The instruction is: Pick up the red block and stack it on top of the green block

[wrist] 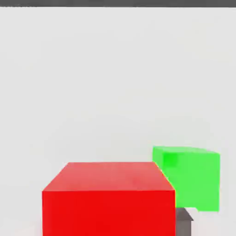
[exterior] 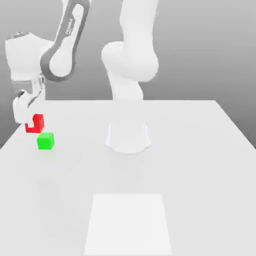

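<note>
You are looking at a plain white counter (exterior: 200,165). The green block (exterior: 45,141) sits on it near the edge at the exterior view's left. The robot's white base (exterior: 127,136) stands on the counter around its middle, well apart from the block. A paler white square patch (exterior: 128,224) lies flat on the counter's near part.

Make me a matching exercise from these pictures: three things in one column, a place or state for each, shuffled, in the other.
1. red block
2. green block
3. gripper

A. resting on the table
B. shut on a block
C. held at the exterior view's left

Pairs: 1-C, 2-A, 3-B
</note>
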